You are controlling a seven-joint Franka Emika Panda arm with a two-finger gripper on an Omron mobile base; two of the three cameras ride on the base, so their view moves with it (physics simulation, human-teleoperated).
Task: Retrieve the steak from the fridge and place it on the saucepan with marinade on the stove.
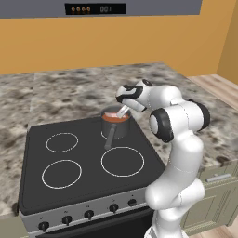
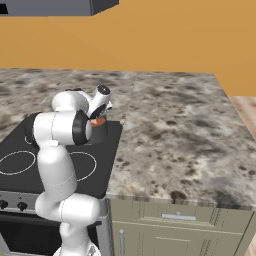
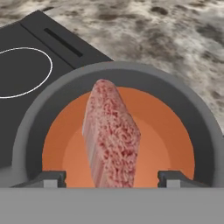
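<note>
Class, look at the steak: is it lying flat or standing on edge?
On edge: the steak stands upright over the marinade inside the saucepan.

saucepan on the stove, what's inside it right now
Inside the saucepan is reddish-brown marinade, with the steak standing on edge in it between the open gripper tips. The steak's lower end and the pan's bottom cannot be seen.
</note>
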